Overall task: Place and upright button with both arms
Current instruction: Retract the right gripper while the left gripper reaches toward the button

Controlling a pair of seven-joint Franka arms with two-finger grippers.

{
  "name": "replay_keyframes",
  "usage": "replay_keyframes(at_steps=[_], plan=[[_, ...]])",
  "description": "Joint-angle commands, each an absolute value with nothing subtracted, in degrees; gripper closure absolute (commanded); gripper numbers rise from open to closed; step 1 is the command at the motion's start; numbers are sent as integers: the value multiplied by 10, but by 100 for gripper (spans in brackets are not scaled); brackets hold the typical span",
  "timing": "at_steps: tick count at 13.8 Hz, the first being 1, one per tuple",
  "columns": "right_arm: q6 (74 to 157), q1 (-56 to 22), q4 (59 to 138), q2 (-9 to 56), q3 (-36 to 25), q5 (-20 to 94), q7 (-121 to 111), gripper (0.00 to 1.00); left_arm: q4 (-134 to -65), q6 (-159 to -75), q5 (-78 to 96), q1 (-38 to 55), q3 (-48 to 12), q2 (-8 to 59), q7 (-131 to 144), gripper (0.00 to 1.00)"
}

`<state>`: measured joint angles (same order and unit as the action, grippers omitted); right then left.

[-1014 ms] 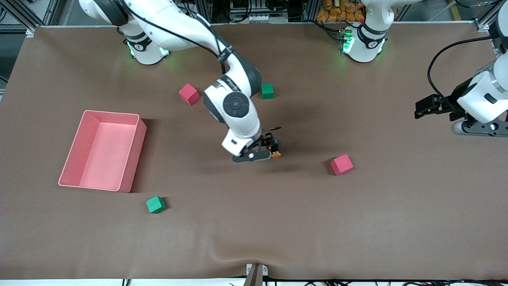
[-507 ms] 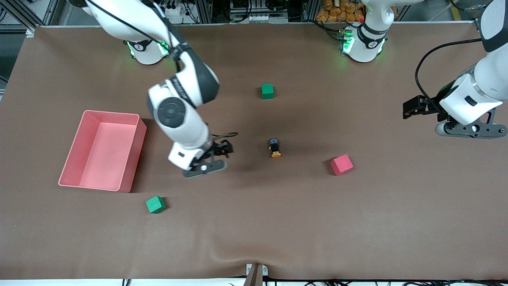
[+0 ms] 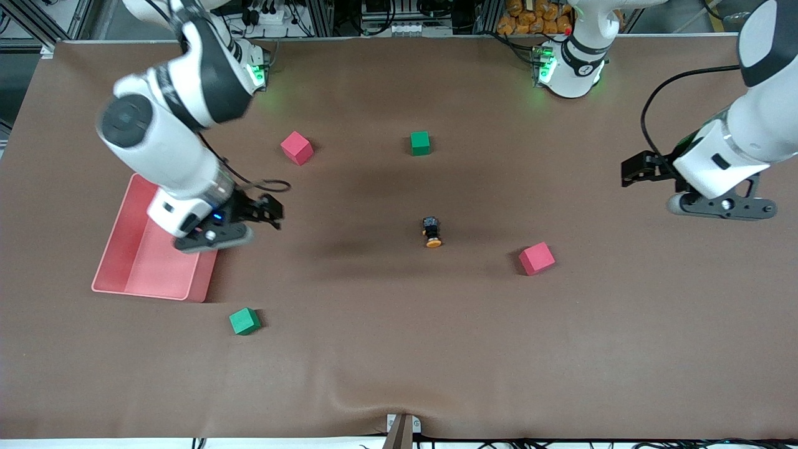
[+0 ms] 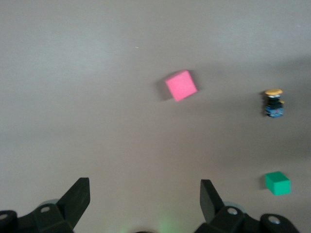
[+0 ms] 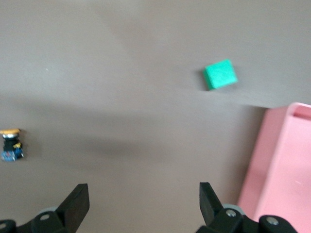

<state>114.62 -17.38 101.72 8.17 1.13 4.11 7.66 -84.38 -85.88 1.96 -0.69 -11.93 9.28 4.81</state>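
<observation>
Brown worktop (image 3: 399, 349), slightly rippled at the near edge. Button (image 3: 431, 231) lying mid-worktop, near a red cube (image 3: 537, 258). Left tool (image 4: 143, 194) and right tool (image 5: 143, 194) wide open, empty, aloft over opposite worktop ends.

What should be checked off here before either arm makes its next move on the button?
1. Button free on the table, nothing gripping it: ok.
2. Button upright: not ok; it lies on its side, orange cap toward the front camera.
3. Right gripper open and empty, over the pink bin edge: ok.
4. Left gripper open and empty, up at its own end of the table: ok.
5. Space around the button: ok; the nearest red cube sits apart from it.
</observation>
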Motion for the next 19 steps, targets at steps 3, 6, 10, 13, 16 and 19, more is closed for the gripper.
replay_keyframes(at_steps=[3, 6, 10, 13, 16, 19], plan=[[1053, -49, 1049, -10, 27, 33, -71, 0, -837, -852, 47, 34, -120, 129, 111, 0], [971, 7, 979, -4, 27, 33, -168, 0, -811, -851, 74, 62, -120, 179, 148, 0], [895, 19, 893, 3, 28, -15, -184, 0, -775, -856, 141, 111, -119, 257, 202, 0], [864, 18, 879, 2, 28, -18, -139, 0, -742, -869, 140, 171, -113, 315, 275, 0], [842, 16, 901, -11, 27, -12, -71, 0, -742, -911, 137, 210, -110, 359, 299, 0], [847, 14, 914, -18, 26, -11, -70, 0, -742, -929, 136, 259, -77, 395, 312, 0]])
